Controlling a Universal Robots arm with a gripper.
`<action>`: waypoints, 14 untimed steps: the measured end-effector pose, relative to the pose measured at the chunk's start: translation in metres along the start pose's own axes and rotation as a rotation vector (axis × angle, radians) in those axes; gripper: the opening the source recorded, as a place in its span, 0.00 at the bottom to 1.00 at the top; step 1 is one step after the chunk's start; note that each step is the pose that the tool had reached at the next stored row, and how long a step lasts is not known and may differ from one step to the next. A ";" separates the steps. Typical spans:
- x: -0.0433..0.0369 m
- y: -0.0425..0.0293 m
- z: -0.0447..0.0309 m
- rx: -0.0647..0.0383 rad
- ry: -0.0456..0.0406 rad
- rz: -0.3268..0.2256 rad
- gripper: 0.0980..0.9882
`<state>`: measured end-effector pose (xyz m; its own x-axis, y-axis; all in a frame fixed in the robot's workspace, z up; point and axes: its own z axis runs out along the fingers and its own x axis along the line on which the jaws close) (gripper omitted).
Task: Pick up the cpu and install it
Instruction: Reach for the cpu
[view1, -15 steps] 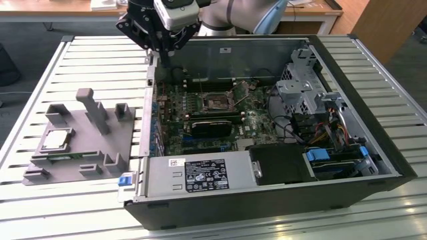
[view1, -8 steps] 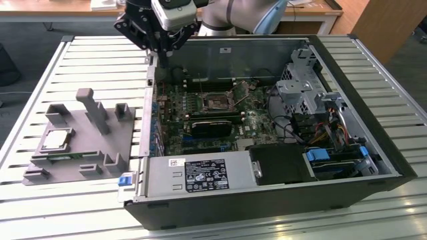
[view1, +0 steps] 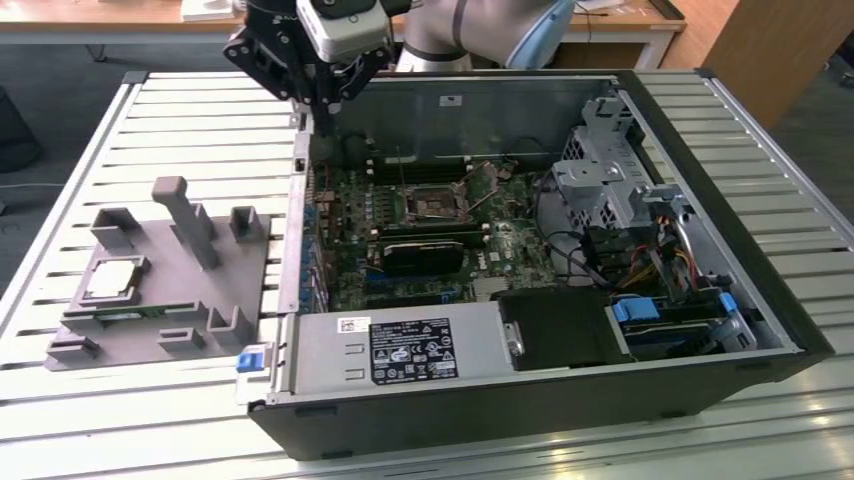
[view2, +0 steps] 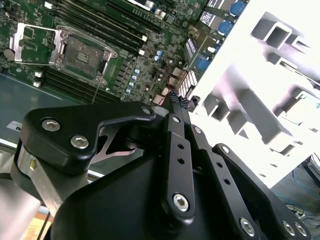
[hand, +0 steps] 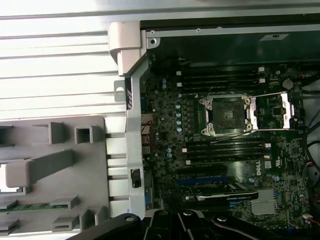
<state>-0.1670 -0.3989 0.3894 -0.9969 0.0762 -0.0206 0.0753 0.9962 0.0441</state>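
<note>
The cpu (view1: 114, 278), a flat square chip with a silvery top, lies in a recess of the grey fixture (view1: 200, 285) on the exterior view's left. My gripper (view1: 320, 122) hangs high above the left wall of the open computer case (view1: 534, 420), well away from the cpu. Its fingers (view2: 176, 107) lie together, shut with nothing between them. The black motherboard socket (view1: 434, 203) stands open, its metal load plate (hand: 280, 110) swung aside. Both wrist views show the socket (view2: 82, 52) (hand: 227, 115) below the gripper.
A green memory stick (view1: 127, 312) lies in the fixture in front of the cpu. Inside the case are a black card (view1: 427, 250), drive cages (view1: 607, 185), cables and a power supply (view1: 394, 350). The slatted white table (view1: 80, 150) surrounds both.
</note>
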 end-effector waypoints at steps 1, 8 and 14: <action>0.0004 0.0000 0.0000 0.000 0.0000 0.000 0.01; 0.0035 -0.0003 0.0003 0.000 0.0003 0.000 0.01; 0.0062 -0.0005 0.0005 0.000 0.0004 0.000 0.01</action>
<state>-0.1731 -0.3989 0.3887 -0.9969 0.0762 -0.0202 0.0753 0.9962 0.0440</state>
